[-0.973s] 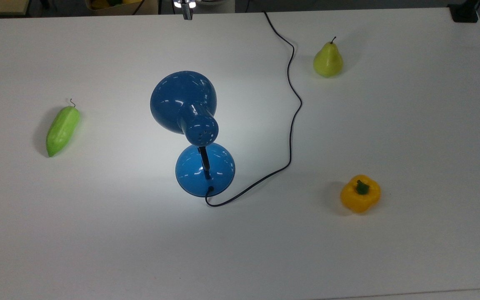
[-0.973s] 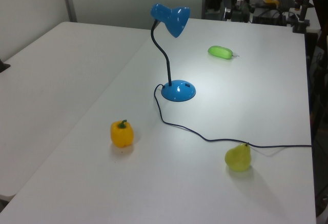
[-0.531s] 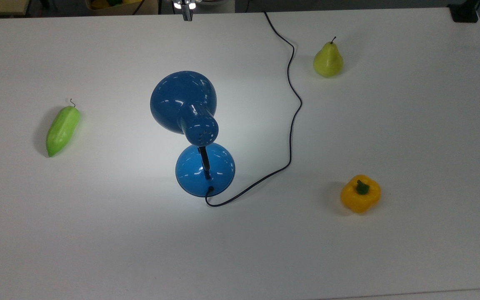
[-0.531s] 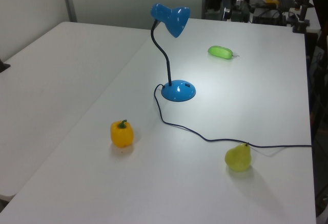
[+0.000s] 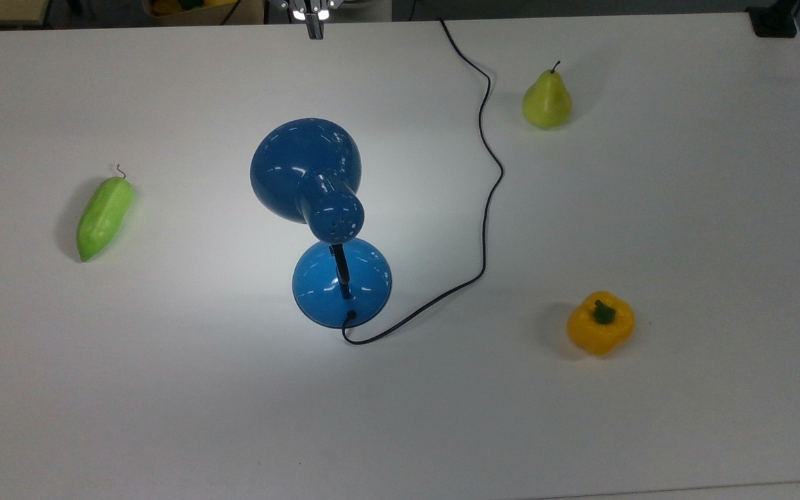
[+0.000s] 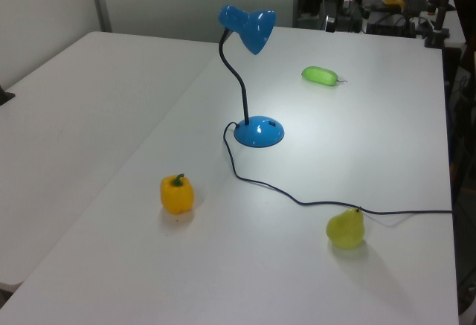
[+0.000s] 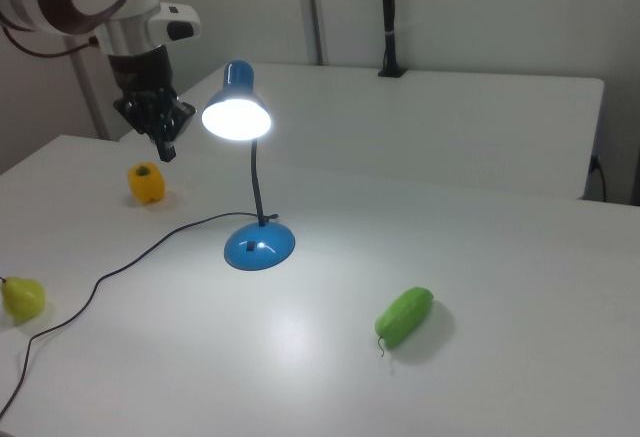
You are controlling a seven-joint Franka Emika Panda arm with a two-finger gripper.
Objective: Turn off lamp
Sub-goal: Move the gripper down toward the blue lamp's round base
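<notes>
The blue lamp (image 5: 306, 170) stands mid-table on its round base (image 5: 342, 281), its dome shade tilted toward the top view's upper left. It is lit: the shade (image 7: 238, 117) glows white in the right view and a bright patch lies on the table around the base. Its black cord (image 5: 487, 173) snakes from the base to the table's far edge. My gripper (image 5: 313, 28) hangs at the top view's upper edge, well apart from the lamp. In the right view the gripper (image 7: 165, 145) points down to the left of the shade, fingers together and holding nothing.
A green pear (image 5: 546, 101) stands near the cord at the top view's upper right. A yellow bell pepper (image 5: 601, 323) sits at the lower right and a green cucumber-like vegetable (image 5: 104, 217) lies at the left. All rest on a white table (image 5: 164, 417).
The gripper tip has crept slightly further into the top view from its upper edge. The lamp, cord and vegetables have not moved, and the light stays on.
</notes>
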